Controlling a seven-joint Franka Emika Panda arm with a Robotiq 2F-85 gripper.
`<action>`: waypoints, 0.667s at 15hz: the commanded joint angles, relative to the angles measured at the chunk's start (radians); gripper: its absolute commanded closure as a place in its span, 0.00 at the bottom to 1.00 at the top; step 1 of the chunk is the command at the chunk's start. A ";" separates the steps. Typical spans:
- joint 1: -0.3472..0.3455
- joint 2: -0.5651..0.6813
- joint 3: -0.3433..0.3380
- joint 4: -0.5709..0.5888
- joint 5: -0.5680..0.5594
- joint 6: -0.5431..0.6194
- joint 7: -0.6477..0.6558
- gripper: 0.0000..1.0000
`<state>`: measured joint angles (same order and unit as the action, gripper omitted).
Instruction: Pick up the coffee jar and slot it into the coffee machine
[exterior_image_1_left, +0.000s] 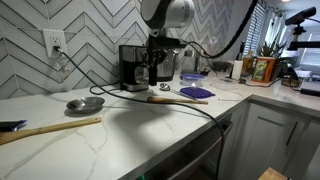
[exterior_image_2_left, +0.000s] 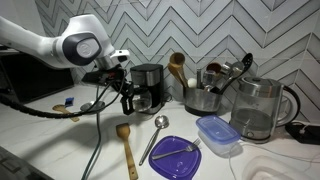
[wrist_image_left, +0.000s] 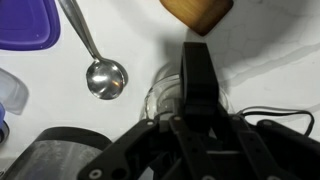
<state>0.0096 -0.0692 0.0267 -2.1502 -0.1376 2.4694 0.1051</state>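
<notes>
Your hand (exterior_image_1_left: 154, 74) hangs right at the front of the boxy black drip coffee machine with silver-grey trim (exterior_image_2_left: 150, 80), low over the table. In the wrist view one dark finger (wrist_image_left: 195, 75) lies across a round glassy rim. I take this for the small round clear-glass coffee jar with the black top (wrist_image_left: 160, 100). It sits at the mouth of the machine's front bay, and I cannot tell whether it is partly inside. The hand is closed on the jar.

Treat the jar as light, stiff and breakable, since it looks like thin, smooth glass that could slip under the pads. The black handle or black collar looks the safer hold, because squeezing the bare glass belly risks a slip or a crack. Keep it upright and feed it in level and slowly.

The white veined stone table (exterior_image_1_left: 150, 135) is hard and slick, so a nudged jar would likely skate. A dark cable (exterior_image_2_left: 95, 140) droops from your arm toward it. A long-handled metal spoon (wrist_image_left: 105, 78), a wooden spoon (exterior_image_2_left: 124, 145) and a squarish purple lid (exterior_image_2_left: 175, 158) lie nearby, off the path. The chevron-tiled wall (exterior_image_1_left: 100, 25) stands close behind the machine.
</notes>
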 joint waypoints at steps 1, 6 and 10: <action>-0.004 0.033 -0.007 0.049 0.009 0.005 -0.021 0.93; -0.003 0.097 -0.014 0.117 0.051 -0.004 -0.066 0.93; 0.000 0.143 -0.010 0.177 0.088 -0.017 -0.107 0.93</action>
<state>0.0091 0.0351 0.0172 -2.0336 -0.0864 2.4687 0.0466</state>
